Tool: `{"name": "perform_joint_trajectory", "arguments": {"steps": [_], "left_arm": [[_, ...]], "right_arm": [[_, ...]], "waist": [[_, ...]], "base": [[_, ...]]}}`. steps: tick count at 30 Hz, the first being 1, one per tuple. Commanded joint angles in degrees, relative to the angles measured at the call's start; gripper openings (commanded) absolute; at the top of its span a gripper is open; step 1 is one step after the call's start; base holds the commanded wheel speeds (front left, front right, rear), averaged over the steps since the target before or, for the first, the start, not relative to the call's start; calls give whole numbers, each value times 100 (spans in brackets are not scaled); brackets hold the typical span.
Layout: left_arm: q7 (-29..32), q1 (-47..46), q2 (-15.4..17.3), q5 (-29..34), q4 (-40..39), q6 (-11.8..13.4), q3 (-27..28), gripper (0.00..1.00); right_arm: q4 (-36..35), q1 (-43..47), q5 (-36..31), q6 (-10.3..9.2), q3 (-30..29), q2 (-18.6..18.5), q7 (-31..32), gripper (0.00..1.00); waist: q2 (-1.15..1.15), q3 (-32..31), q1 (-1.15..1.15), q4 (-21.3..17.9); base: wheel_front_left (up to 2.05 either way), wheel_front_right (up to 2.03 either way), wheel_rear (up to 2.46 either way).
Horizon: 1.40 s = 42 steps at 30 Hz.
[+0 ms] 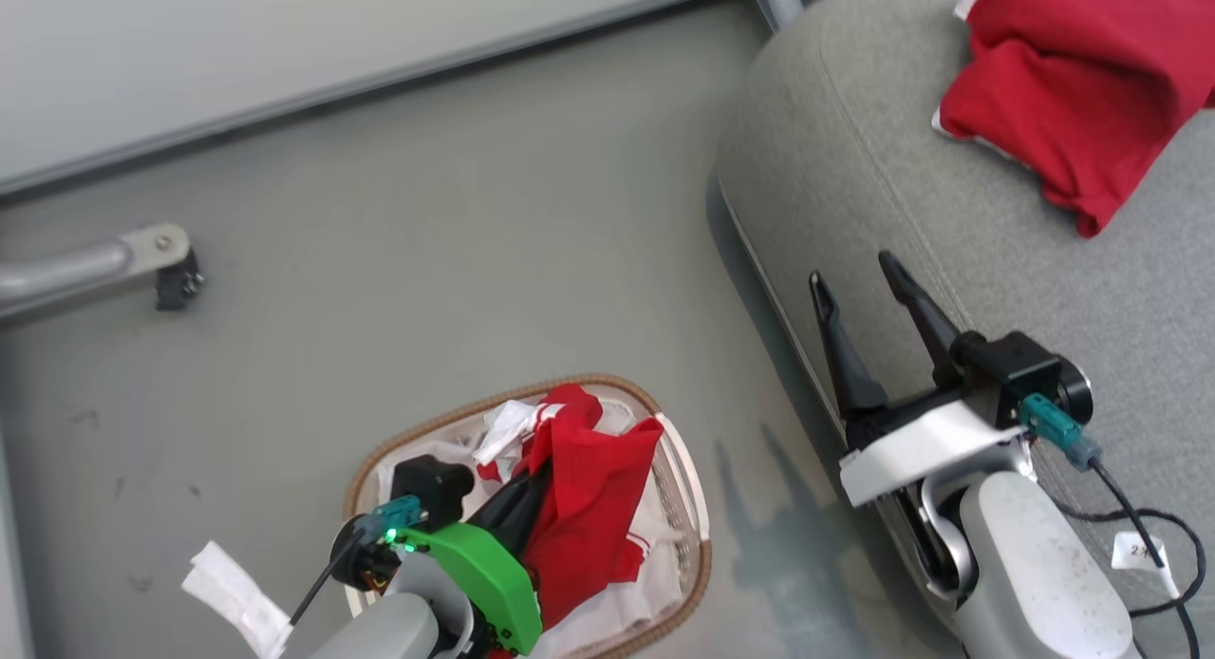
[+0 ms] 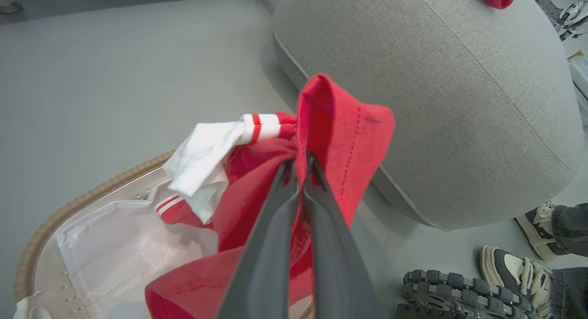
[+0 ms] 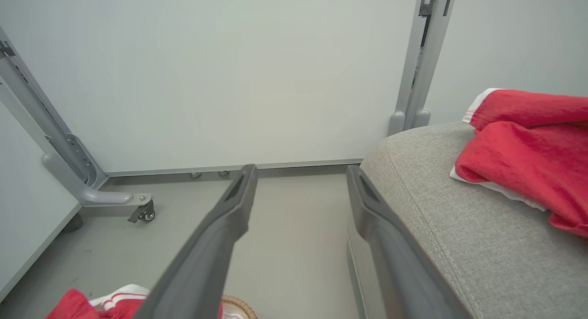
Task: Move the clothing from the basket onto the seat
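Head looks down; left wrist close over basket (image 2: 55, 215); both wrists share seat (image 2: 436, 103).

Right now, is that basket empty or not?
Not empty: red clothing sits bunched in the basket, and the left gripper is shut on a fold of it.

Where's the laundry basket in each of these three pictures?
Head view: the basket sits bottom centre.
Left wrist view: lower left, beneath the red clothing.
Right wrist view: a sliver of rim at the bottom edge.
Shared landmark: the grey sofa, to its right.
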Motion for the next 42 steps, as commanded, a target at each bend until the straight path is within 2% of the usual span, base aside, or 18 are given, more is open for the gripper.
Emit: {"name": "perform_joint_trajectory", "arguments": {"steps": [1,7,13,23,30,35,42], "left_arm": [[-31,181,8,157,-117,-20,190,0],[-32,567,-50,650,-613,-20,1020,0],[-32,692,-145,1106,-1199,-19,1607,0],[-29,418,-167,1567,-2043,-20,2229,0],[-28,250,-170,1689,-2340,-20,2372,0],[-28,274,-223,1718,-2439,-20,2327,0],[-28,274,-274,1728,-2487,-20,2236,0]], "right_arm": [[37,150,4,-6,-13,-26,-27,100],[133,457,53,-6,-2,-25,-27,100],[194,727,93,-6,-2,-25,-27,100],[282,1055,149,-6,80,-24,-27,100],[385,1235,118,-6,271,-23,-27,100],[461,1242,182,-6,905,-137,-27,100],[603,720,477,-6,1948,-440,-27,100]], "waist": [[0,-694,0,370],[0,-1088,0,436],[0,-1400,0,493],[0,-1687,0,553],[0,-1764,0,591],[0,-1789,0,631],[0,-1759,0,709]], "base": [[0,0,0],[0,0,0],[0,0,0],[0,0,0],[0,0,0],[0,0,0],[0,0,0]]}}
